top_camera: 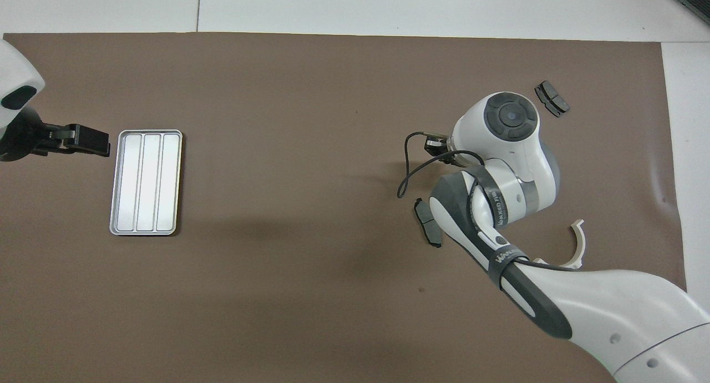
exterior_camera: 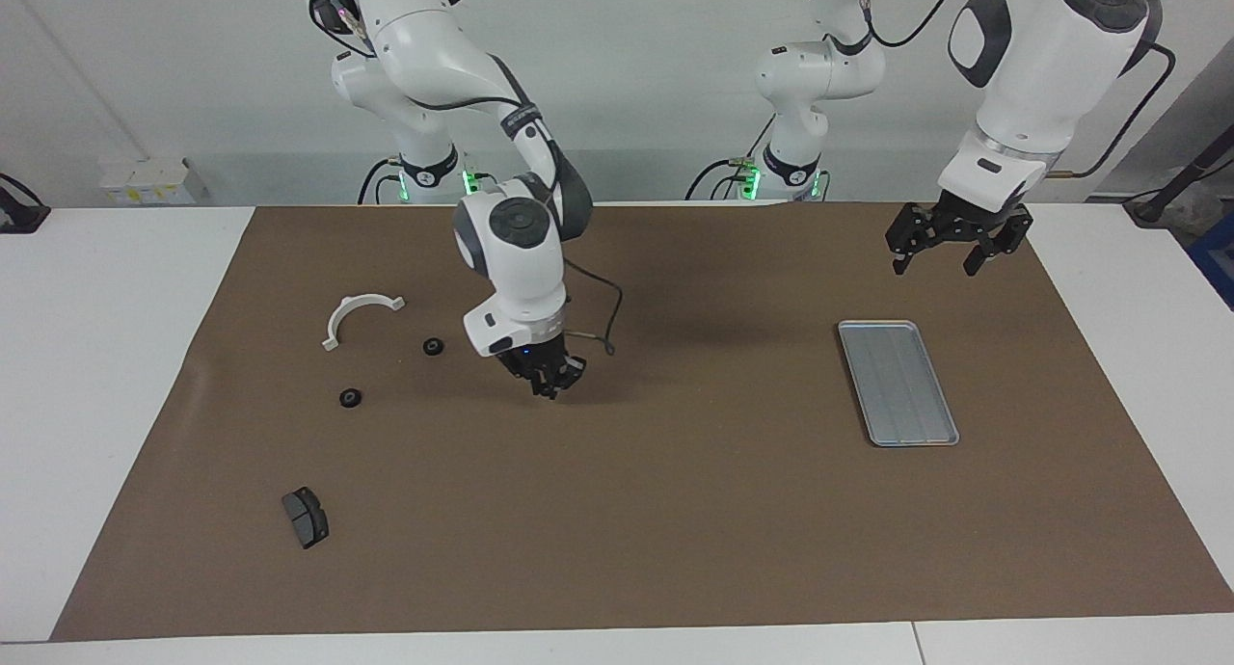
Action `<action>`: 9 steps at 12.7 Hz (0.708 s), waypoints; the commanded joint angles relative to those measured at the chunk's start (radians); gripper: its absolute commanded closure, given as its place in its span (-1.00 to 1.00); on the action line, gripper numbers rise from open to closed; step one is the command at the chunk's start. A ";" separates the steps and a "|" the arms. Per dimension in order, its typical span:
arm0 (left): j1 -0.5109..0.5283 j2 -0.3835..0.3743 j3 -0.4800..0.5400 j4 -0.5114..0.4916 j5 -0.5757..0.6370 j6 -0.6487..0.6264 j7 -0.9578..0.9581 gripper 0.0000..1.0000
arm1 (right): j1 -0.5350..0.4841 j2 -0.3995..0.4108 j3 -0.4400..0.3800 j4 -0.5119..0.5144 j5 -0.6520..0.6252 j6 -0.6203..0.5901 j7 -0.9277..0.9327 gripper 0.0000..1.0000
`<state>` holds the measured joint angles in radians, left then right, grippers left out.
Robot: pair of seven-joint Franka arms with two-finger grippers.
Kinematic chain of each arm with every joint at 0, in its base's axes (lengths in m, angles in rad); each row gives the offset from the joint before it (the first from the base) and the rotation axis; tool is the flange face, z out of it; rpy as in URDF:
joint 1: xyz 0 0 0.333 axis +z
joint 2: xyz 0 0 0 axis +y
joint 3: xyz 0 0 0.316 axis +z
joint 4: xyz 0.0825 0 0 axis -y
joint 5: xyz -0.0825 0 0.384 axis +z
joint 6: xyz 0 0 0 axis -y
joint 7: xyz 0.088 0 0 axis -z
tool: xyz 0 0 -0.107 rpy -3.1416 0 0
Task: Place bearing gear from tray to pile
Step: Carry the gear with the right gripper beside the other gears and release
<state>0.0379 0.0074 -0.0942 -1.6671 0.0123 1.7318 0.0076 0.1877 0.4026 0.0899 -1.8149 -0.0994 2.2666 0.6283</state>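
Bearing gears are lying by the white bracket, not in the tray — small, stiff, likely slick, so I'm favouring an outer-rim pinch — right gripper hanging beside them, fingertips slightly apart, left gripper waiting, jaws apart.

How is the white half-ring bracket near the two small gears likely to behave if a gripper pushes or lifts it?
The white half-ring bracket lies flat on the brown mat, so it would probably slide or spin rather than roll. It looks thin and plastic, so likely light. Its open arc with small end tabs suggests that a push at one end would pivot it, and a tight pinch might flex it.
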 commanded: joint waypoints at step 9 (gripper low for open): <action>0.031 -0.012 -0.001 0.001 0.011 -0.020 0.003 -1.00 | -0.191 0.070 0.016 0.049 0.003 0.090 -0.223 -1.00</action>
<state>0.0623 0.0074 -0.0918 -1.6670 0.0123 1.7312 0.0077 0.0064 0.4688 0.0909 -1.7976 -0.0992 2.3604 0.4261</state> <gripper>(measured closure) 0.000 0.445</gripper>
